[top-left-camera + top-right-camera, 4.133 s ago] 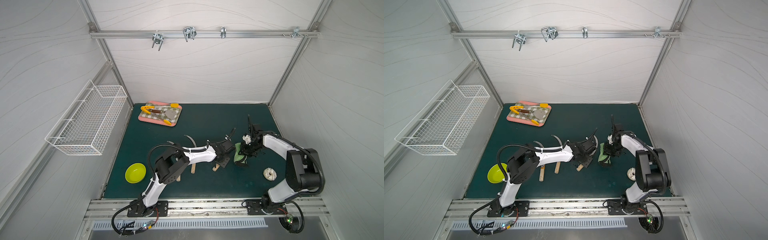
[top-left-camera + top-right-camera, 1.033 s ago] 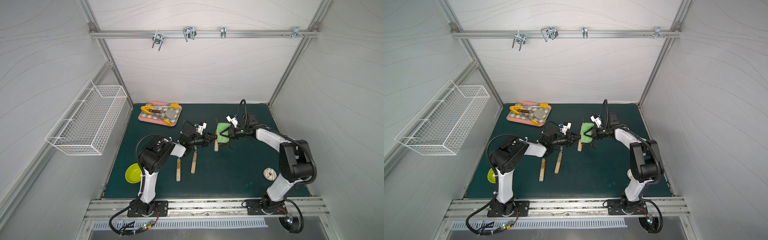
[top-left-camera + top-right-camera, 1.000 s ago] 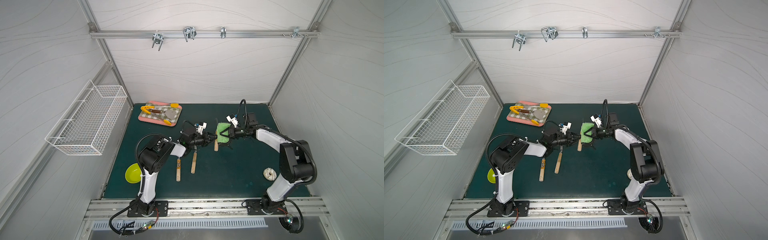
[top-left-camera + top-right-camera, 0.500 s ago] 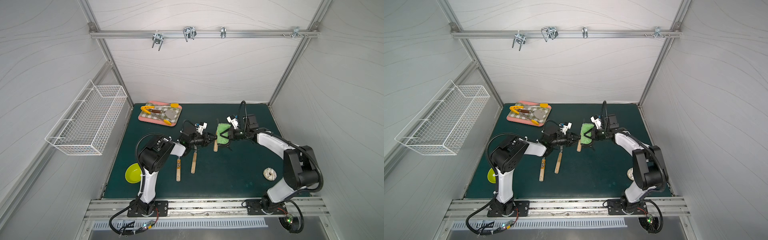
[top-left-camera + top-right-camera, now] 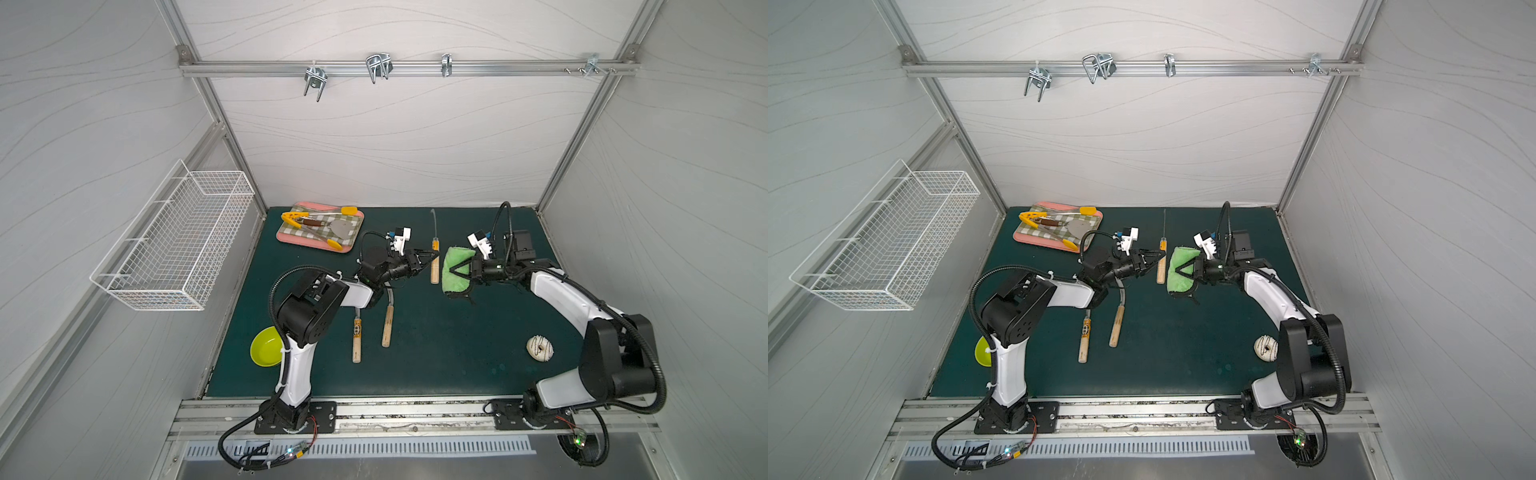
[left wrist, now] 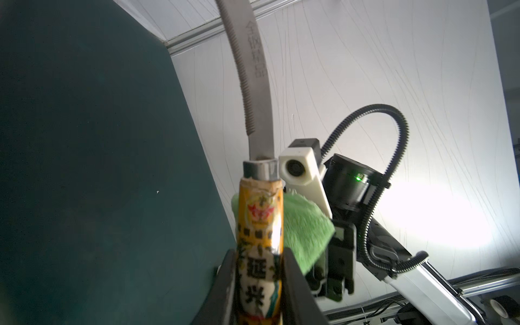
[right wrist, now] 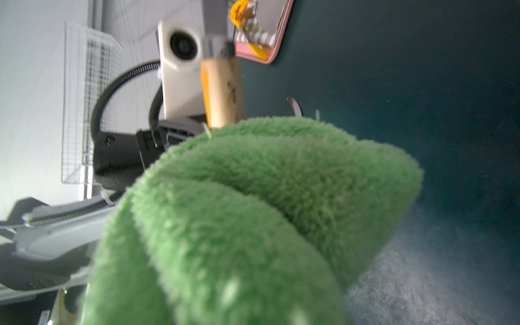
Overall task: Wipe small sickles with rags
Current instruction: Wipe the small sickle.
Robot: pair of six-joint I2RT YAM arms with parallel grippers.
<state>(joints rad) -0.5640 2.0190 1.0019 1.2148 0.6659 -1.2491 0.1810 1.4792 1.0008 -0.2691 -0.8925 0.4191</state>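
A: What is left of the tray (image 5: 286, 240)?
B: The wire basket (image 5: 174, 245) on the wall. Well to the tray's front is the yellow-green bowl (image 5: 266, 353), now partly hidden behind the left arm. Four seconds ago it showed whole.
A: And the sickles?
B: Two lying sickles (image 5: 357, 336) rest side by side on the worktop (image 5: 436, 365) in front of the tray, where they lay a second ago. The held sickle (image 5: 434, 272) is right of the tray's near corner, blade toward the back wall. The left jaws are clamped on its labelled handle. Four seconds ago it was down by the other two.
A: The cloth (image 5: 453, 282)?
B: Farther right of the tray, just beside that handle, pinched in the closed right jaws. A second ago it seemed to overlap the handle. Now a thin gap shows.
A: Beyond that?
B: A doughnut (image 5: 540, 348), far right and front of the tray, unmoved.
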